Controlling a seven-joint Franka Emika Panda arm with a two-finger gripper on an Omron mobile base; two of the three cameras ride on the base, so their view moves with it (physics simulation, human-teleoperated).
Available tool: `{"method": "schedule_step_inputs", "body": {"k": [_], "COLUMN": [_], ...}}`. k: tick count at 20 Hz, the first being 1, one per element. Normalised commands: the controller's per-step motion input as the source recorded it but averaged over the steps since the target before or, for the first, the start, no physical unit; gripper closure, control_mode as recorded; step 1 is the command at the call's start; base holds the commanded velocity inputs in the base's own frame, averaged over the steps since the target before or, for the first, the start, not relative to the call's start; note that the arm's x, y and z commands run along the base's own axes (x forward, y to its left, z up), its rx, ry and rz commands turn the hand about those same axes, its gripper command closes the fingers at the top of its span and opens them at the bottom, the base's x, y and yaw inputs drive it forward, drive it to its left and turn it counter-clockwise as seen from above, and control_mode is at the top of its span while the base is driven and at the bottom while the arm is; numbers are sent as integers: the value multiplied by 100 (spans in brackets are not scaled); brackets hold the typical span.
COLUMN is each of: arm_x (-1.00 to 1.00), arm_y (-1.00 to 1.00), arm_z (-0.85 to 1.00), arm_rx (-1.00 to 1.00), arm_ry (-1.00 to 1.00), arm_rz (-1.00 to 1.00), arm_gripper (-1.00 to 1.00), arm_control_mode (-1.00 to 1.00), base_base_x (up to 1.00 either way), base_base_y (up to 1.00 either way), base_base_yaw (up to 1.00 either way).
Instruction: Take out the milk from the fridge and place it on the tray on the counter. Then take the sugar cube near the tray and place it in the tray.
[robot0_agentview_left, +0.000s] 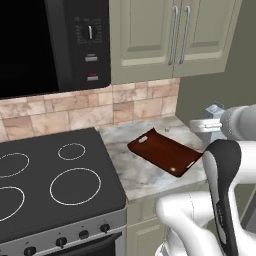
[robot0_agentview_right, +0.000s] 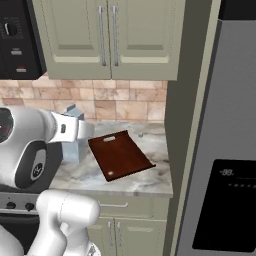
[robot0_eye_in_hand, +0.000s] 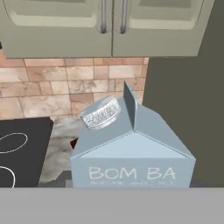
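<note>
the lower part of the milk carton (robot0_eye_in_hand: 132, 151) is cut off by the grey band at the bottom of the hand view, and the small print under its large lettering is too blurred to be read. in the right base view the carton (robot0_agentview_right: 75, 135) is largely hidden behind the arm, and the tool's fingers cannot be made out there. a tiny pale object (robot0_agentview_left: 166, 129) on the table (robot0_agentview_left: 145, 175) behind the tray (robot0_agentview_left: 165, 151) is too small to be identified. the fridge (robot0_agentview_right: 225, 165) is cut off by the right edge.

tray (robot0_agentview_left: 165, 151) top bare, wall cabinets (robot0_agentview_left: 170, 35) overhead, fridge (robot0_agentview_right: 220, 150) rt
</note>
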Motion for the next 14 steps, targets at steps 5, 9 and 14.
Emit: {"method": "schedule_step_inputs", "body": {"k": [5,9,14], "arm_x": [52,52,52], "arm_y": [0,0,0], "arm_z": [-66,-58,-49], "arm_rx": [3,0,0], "arm_ry": [-1,-4,-4], "arm_rz": [0,0,0], "arm_gripper": [100,100,100], "arm_control_mode": [-100,-100,-100], "base_base_x": [0,0,0], "base_base_y": [0,0,0], "base_base_yaw": [0,0,0]}}
